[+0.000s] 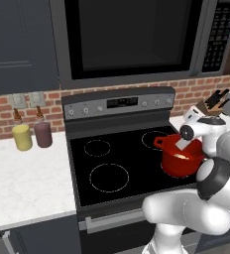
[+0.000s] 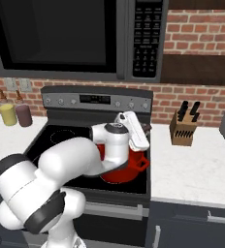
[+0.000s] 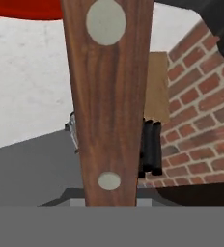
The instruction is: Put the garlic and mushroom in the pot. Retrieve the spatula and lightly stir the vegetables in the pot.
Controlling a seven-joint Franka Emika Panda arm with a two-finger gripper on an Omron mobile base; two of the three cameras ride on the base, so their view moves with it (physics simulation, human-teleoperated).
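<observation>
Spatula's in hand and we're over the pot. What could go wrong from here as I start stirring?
The pot sits near the stove's right front edge, so a hard sideways stir with the spatula might shove it toward the counter. The gripper is shut on the handle's end, so the long handle may twist in the grip. The arm blocks the pot's inside, so I cannot confirm the vegetables are in.

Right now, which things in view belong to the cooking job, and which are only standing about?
Job: pot; spatula, held in the shut gripper.

Standing about: yellow canister; maroon canister; knife block; microwave.
</observation>
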